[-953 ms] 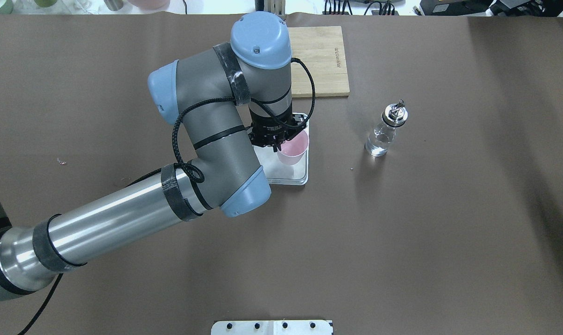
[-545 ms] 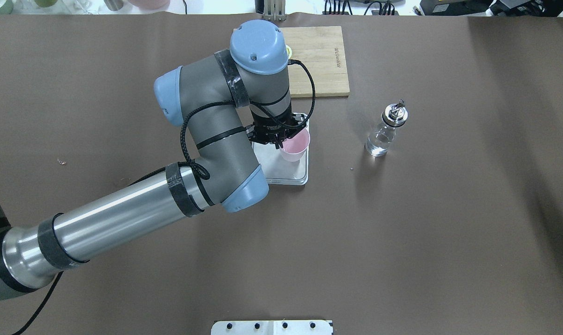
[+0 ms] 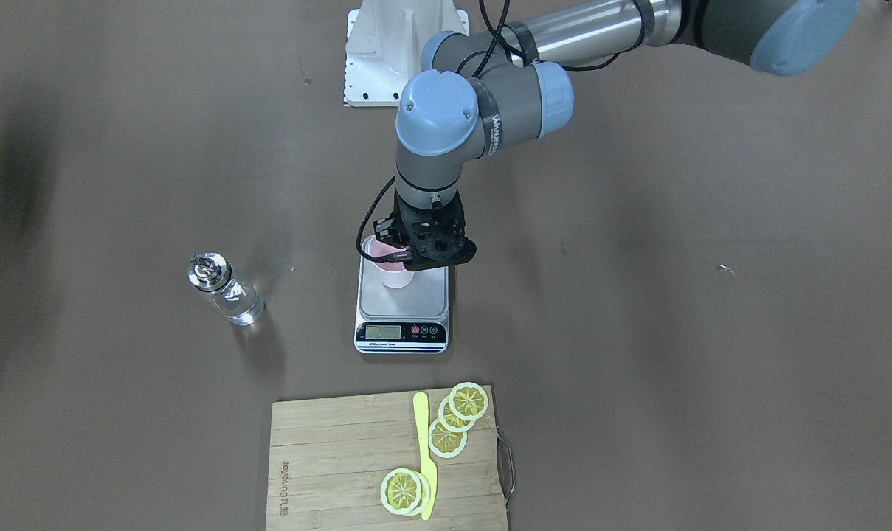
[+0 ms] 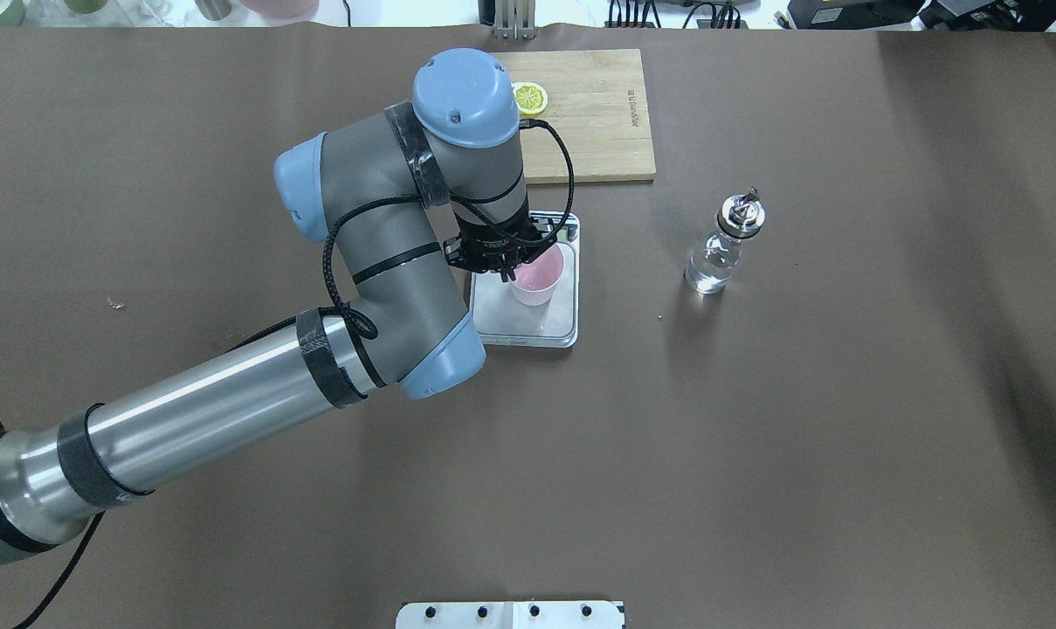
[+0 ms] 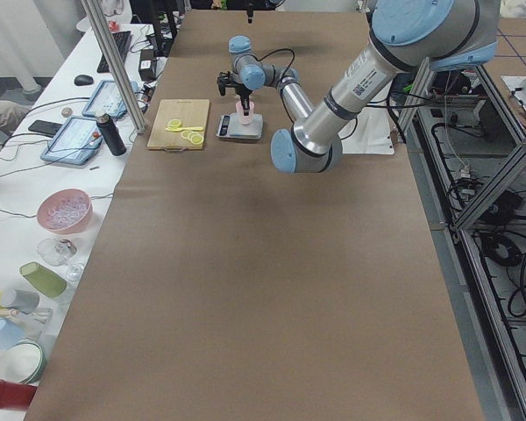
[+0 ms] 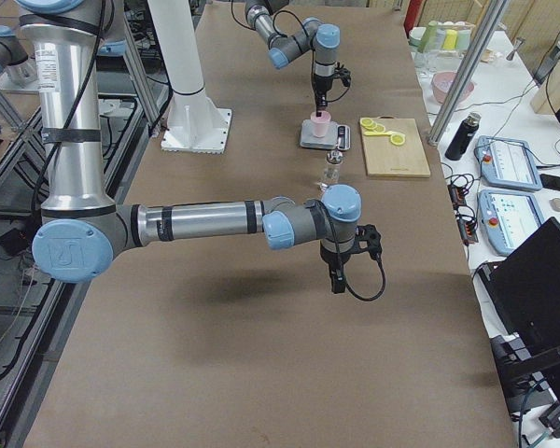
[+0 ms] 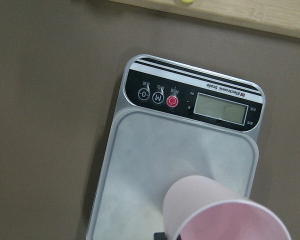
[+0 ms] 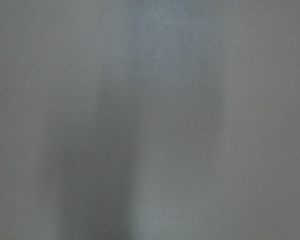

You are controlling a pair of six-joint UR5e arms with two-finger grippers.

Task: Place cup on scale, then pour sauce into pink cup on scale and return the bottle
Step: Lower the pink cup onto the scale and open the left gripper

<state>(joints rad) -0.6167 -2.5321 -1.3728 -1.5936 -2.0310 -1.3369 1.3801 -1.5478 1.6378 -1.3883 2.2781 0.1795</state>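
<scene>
My left gripper is shut on the rim of the pale-pink cup and holds it upright over the scale's steel platform. I cannot tell whether the cup's base touches the platform. The left wrist view shows the cup low in the frame over the scale, beyond it the black strip with the display. The clear bottle with a silver pourer stands alone on the table to the scale's right. My right gripper shows only in the exterior right view, low over bare table; it is open.
A wooden cutting board lies just beyond the scale, with lemon slices and a yellow knife on it. The brown table cover spreads around. The right wrist view shows only blurred grey surface.
My left arm has moved the cup leftward, from the platform's right edge toward its middle. A lemon slice on the board has come into sight. The bottle has not moved.
</scene>
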